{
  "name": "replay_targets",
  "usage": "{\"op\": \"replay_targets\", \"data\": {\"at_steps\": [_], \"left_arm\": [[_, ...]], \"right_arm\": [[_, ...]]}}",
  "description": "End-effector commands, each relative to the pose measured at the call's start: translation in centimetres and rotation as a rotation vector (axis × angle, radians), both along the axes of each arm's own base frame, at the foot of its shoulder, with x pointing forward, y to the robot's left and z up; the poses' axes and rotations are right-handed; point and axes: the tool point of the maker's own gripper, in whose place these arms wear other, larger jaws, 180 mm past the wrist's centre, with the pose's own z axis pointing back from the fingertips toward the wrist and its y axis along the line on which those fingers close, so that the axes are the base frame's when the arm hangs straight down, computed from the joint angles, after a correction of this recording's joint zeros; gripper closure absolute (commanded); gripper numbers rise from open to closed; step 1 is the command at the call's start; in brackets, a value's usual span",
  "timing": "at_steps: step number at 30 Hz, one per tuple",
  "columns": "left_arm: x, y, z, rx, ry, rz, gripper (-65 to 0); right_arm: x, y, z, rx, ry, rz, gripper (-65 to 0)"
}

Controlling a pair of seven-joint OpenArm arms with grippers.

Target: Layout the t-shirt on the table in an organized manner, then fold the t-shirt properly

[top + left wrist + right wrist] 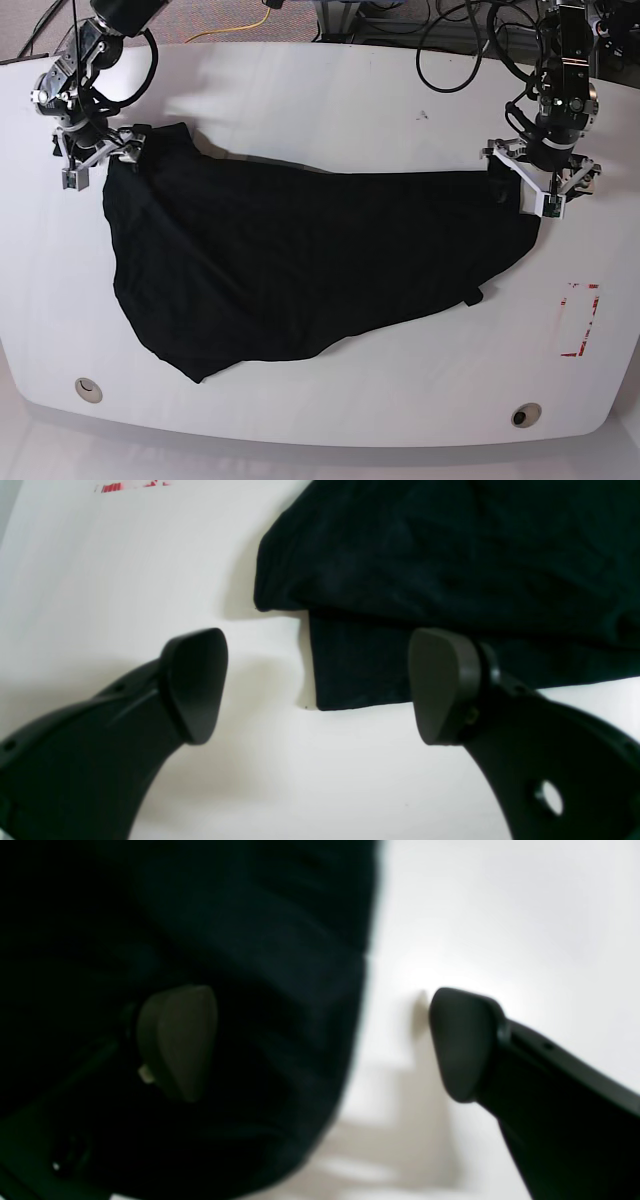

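Both grippers spread, holding nothing. Right gripper (98,158) straddles t-shirt (300,260) edge, one pad over cloth; closing may bunch layers. Shirt sprawls skewed on table (330,105) between them. Left gripper (540,186) at far corner; hem may slip out. Bare table outside both.

**Two dark arms, pale brackets**

Both arms are black and jointed, trailing looped black cables. The left gripper (320,685) shows matte rounded grey pads on black curved fingers with small holes; the right gripper (322,1042) matches, blurrier.
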Motion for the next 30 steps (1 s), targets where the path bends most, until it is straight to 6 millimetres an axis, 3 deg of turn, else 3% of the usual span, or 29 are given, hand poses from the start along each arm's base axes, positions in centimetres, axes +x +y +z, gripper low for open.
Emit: {"op": "replay_targets", "data": {"at_steps": [1, 8, 15, 25, 30], "left_arm": [[0.8, 0.3, 1.3, 0.016, -0.048, -0.004, -52.5], [0.8, 0.3, 1.3, 0.016, -0.048, -0.004, -52.5], [0.8, 0.3, 1.3, 0.016, -0.048, -0.004, -52.5], [0.8, 0.4, 1.4, 0.019, -0.048, -0.005, -52.5], [0.6, 0.4, 1.2, 0.02, -0.042, -0.007, -52.5]], "right_arm": [[0.2, 0.9, 0.0, 0.001, 0.004, 0.035, -65.0], [0.4, 1.4, -0.1, 0.007, 0.006, 0.047, -63.9], [0.7, 1.5, 0.0, 0.008, -0.001, 0.048, -40.6], [1.2, 3.0, -0.3, 0.012, 0.01, 0.104, 0.0], [1.4, 3.6, -0.4, 0.013, 0.014, 0.123, -1.3]]}}
